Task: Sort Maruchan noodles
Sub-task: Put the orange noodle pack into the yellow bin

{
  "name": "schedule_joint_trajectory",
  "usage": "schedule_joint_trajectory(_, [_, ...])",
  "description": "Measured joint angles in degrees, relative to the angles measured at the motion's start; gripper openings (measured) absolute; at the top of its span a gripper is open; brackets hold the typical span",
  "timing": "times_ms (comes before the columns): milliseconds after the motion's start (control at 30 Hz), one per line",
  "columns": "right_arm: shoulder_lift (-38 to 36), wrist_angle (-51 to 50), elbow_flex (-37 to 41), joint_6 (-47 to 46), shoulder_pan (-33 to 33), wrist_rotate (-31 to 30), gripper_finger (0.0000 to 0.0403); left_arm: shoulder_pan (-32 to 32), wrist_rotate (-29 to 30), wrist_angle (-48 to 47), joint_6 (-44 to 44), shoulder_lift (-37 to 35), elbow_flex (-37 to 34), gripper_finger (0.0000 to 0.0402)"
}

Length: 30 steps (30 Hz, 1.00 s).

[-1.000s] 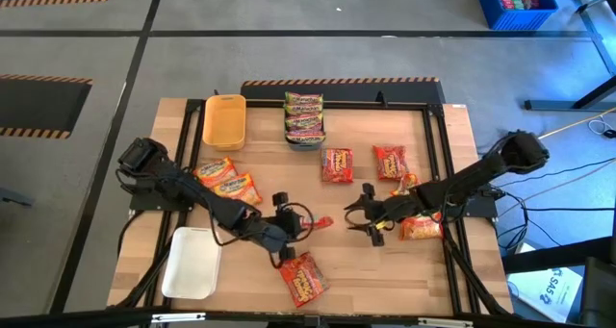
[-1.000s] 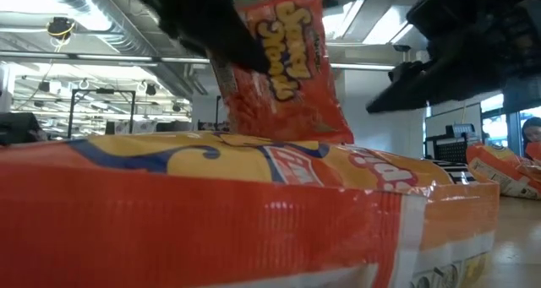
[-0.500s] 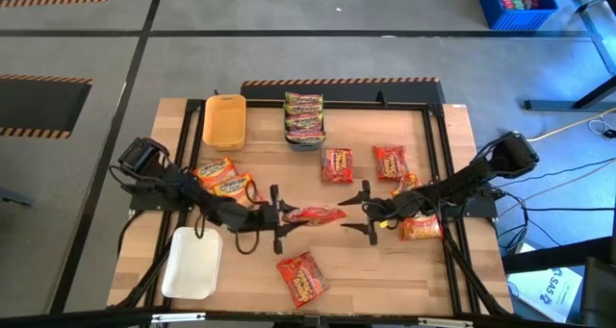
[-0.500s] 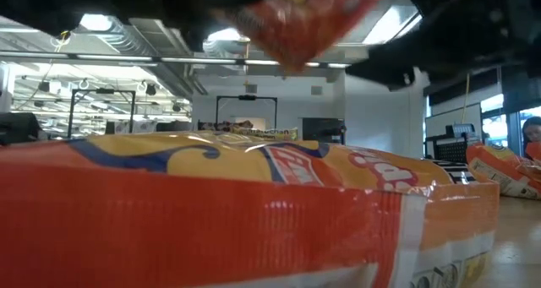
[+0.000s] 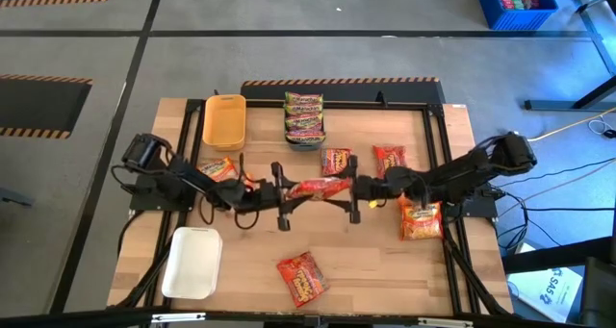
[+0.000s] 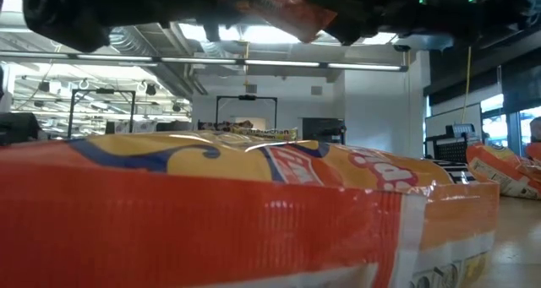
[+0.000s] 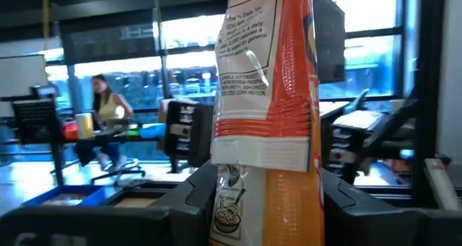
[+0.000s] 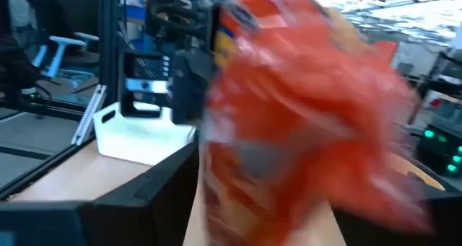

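One orange-red Maruchan noodle packet hangs level above the table's middle, with my left gripper shut on its left end. My right gripper faces it from the right, open, its fingers either side of the packet's free end. Other packets lie flat on the table: two farther back, one under my right arm, one near the front, and orange ones under my left arm. Green-edged packets are stacked in a blue-grey tray. My left gripper pinches the packet's end between its two fingers, coming level from the table's left. The packet sticks out past the fingers toward my right gripper, lifted clear of the table. My right gripper: whether its fingers touch the packet's free end, I cannot tell; that view is blurred.
A yellow tray stands at the back left and a white tray at the front left. A black frame runs round the work area. In the low view a packet lies right before the camera.
My left gripper has moved toward the table's far edge and tipped up from pointing downward to about level; the packet, which hung below it, now sticks out level toward the right. My right gripper has risen and moved left and toward the far edge, up to the packet's free end.
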<state>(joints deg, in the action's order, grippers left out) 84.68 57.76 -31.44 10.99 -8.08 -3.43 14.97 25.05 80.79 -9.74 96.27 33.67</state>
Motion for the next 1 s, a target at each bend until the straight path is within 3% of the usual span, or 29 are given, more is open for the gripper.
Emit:
schedule_joint_trajectory(200, [0.0, -0.21, -0.07, -0.47, 0.69, 3.47, 0.0248, -2.15, -5.57, -0.11, 0.11, 0.0, 0.0, 0.0121])
schedule_joint_trajectory(467, [-0.04, -2.03, -0.03, -0.67, 0.61, 5.08, 0.0133, -3.02, -7.86, -1.72, -0.02, 0.0, 0.02, 0.0121])
schedule_joint_trajectory(600, [-0.11, -4.29, 0.0, -1.07, 0.6, 4.37, 0.0127, -2.48, -6.08, -3.39, 1.46, 0.04, 0.02, 0.0123])
schedule_joint_trajectory(767, [0.0, -7.5, -0.04, -4.22, 0.59, 3.87, 0.0138, -1.3, -2.8, -13.89, 3.16, -4.07, 0.04, 0.0157])
schedule_joint_trajectory(1000, [0.04, -18.15, 0.04, -5.57, 0.55, 2.37, 0.0123, 1.76, -2.87, -39.79, 10.17, -17.3, 0.13, 0.0221])
